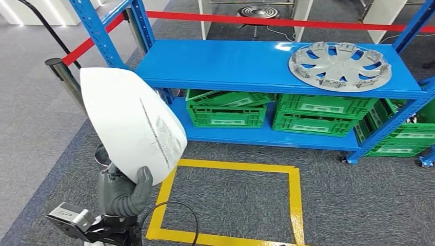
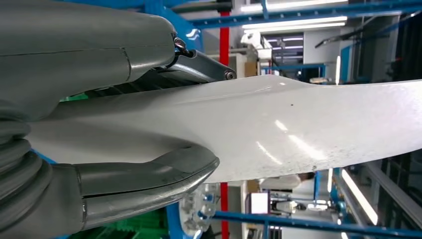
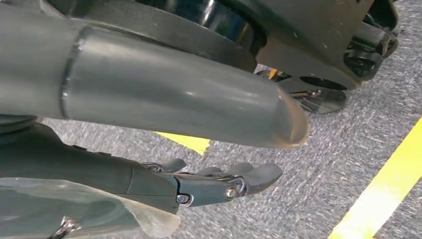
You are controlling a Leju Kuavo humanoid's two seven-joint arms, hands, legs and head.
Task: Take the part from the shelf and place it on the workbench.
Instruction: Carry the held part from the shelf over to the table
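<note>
My left hand grips a large white curved part by its lower edge, low at the left of the head view. The part stands upright with a dark line and grey scuff marks on its face, held away from the blue shelf. In the left wrist view the thick grey thumb and the darker fingers clamp the glossy white part from both sides. My right hand hangs over the grey carpet, its thumb and dark fingers apart with nothing between them.
A grey hubcap lies on the shelf's top board at the right. Green crates stand on the lower board. A yellow tape rectangle marks the carpet before the shelf. A red barrier belt runs from a post.
</note>
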